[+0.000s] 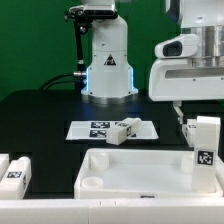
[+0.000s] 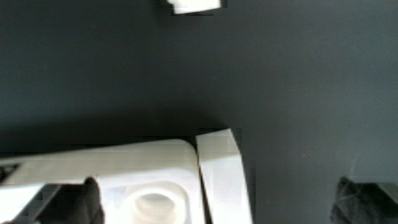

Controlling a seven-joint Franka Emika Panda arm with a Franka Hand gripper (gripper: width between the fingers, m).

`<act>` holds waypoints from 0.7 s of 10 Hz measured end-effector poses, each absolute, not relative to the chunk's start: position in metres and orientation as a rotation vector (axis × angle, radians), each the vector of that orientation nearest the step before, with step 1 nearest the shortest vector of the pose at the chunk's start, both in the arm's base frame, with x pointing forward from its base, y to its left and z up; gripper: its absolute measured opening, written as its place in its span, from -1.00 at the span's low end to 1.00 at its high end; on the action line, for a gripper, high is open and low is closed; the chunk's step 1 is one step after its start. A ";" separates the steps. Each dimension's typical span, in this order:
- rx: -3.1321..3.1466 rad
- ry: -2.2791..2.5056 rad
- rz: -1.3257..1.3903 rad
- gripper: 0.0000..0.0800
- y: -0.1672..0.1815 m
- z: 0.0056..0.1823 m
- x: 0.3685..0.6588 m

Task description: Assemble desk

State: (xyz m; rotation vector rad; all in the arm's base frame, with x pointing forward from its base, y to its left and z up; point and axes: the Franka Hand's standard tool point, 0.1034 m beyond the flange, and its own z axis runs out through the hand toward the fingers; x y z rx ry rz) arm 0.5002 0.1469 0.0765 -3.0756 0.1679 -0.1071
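The white desk tabletop (image 1: pixel 150 160) lies rim up at the front of the black table, with a round corner socket (image 1: pixel 90 183) showing. In the wrist view its corner (image 2: pixel 217 170) and an empty socket (image 2: pixel 157 203) lie below and between my fingers. My gripper (image 1: pixel 183 118) (image 2: pixel 217 205) hangs open and empty over the tabletop's far corner at the exterior view's right. A white tagged leg (image 1: pixel 204 145) stands upright at the tabletop's right end, close beside the gripper. I cannot tell whether it sits in a socket.
The marker board (image 1: pixel 95 129) lies behind the tabletop with another leg (image 1: pixel 125 130) on it. Two more legs (image 1: pixel 14 170) lie at the front of the exterior view's left. The robot base (image 1: pixel 108 65) stands at the back. A white piece (image 2: pixel 192 5) shows at the wrist view's edge.
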 end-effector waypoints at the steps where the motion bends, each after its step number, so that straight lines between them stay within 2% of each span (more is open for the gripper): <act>1: -3.080 0.143 -0.102 0.62 0.149 0.075 0.498; 2: -3.076 0.176 -0.063 0.62 0.159 0.068 0.481; 3: -3.079 0.178 0.013 0.62 0.162 0.055 0.449; 4: -3.084 0.089 0.059 0.62 0.156 0.049 0.437; 7: -3.086 0.063 0.085 0.62 0.152 0.048 0.436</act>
